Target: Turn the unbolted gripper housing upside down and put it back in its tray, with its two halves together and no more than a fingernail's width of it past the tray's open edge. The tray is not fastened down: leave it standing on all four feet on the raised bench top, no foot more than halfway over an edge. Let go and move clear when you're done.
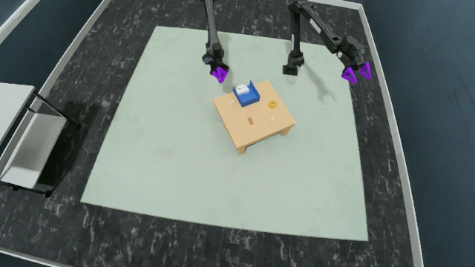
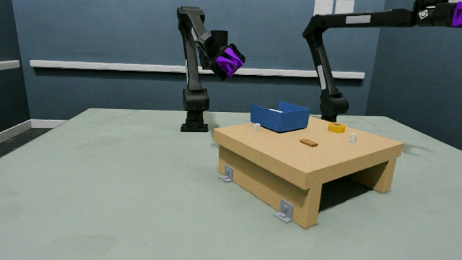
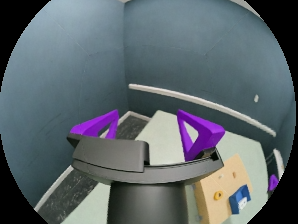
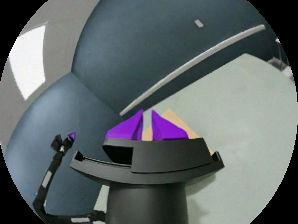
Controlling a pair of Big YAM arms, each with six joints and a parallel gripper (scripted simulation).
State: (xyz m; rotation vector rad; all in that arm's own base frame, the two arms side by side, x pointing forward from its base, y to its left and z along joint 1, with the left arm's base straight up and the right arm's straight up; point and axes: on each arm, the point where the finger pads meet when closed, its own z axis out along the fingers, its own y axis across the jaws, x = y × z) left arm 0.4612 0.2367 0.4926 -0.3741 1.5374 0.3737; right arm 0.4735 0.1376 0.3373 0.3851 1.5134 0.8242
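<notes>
The white housing [image 1: 242, 89] [image 3: 243, 203] lies in the blue tray [image 1: 251, 101] [image 2: 285, 120] [image 3: 243, 191] at its back, open side. In the exterior view the tray walls hide most of it; which face is up and how far it overhangs are too small to tell. The tray stands on the wooden bench [image 1: 237, 130] [image 2: 267, 141], near its rear edge; its feet are hidden. My right gripper [image 1: 221, 78] [image 2: 231, 65] [image 4: 147, 113] is nearly closed and empty, behind and above the tray, touching nothing. My left gripper [image 1: 361, 78] [image 3: 147, 113] is wide open and empty, far right of the bench.
On the bench are a yellow-orange roll [image 1: 270, 104] [image 2: 336, 129], a brown block [image 1: 250, 121] [image 2: 309, 142] and two small white pieces, one [image 1: 232, 101] [image 2: 256, 127] beside the tray and one [image 1: 272, 119] [image 2: 353, 137] near the front right. A trolley stands far left.
</notes>
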